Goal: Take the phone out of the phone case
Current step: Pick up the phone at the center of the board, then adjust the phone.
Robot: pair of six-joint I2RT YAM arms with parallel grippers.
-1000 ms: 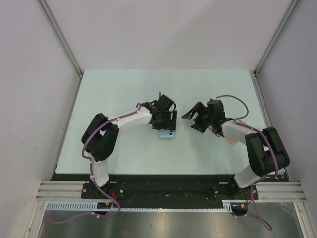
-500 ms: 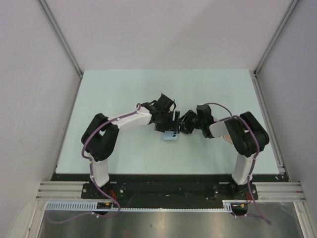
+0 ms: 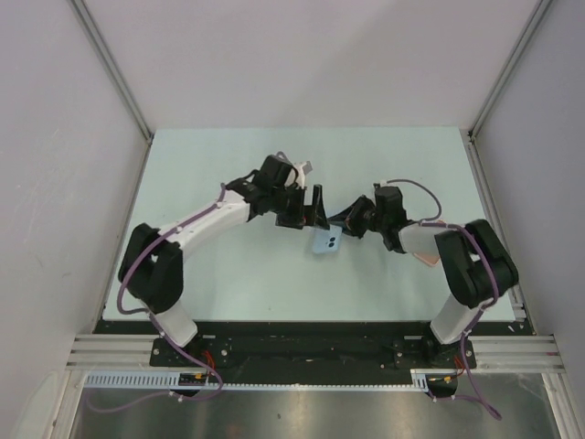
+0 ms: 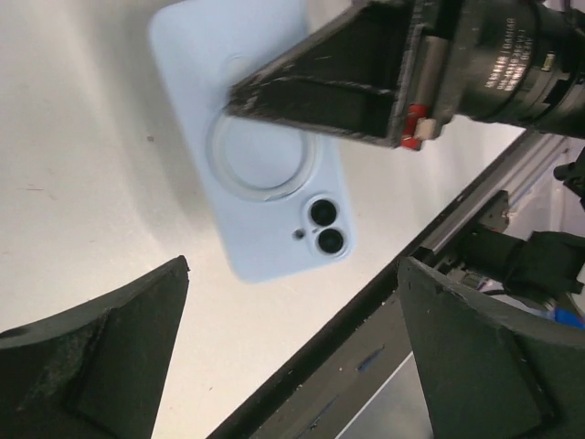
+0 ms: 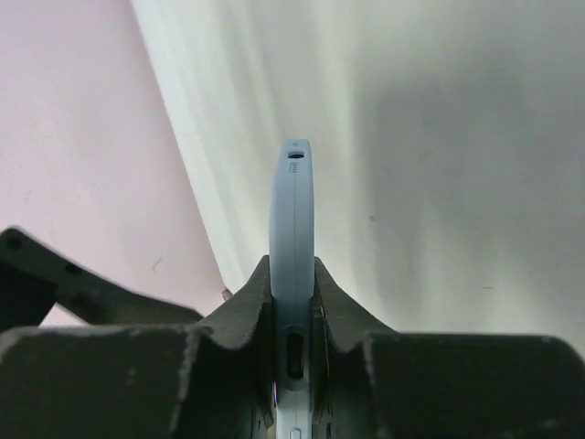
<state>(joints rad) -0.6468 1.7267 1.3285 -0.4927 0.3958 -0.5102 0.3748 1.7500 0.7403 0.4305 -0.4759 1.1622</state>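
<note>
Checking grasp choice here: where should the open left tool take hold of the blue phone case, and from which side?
Probably the lens end of the phone case. The right tool is shut on the middle of the case, pinching the flat faces, so the lens end is free. The left tool is open and faces the case's back, so it could come in from there and close across the two long edges.

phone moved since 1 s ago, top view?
Yes. The phone has shifted slightly right, toward the right edge of the table, and is now pinched by the right gripper.
</note>
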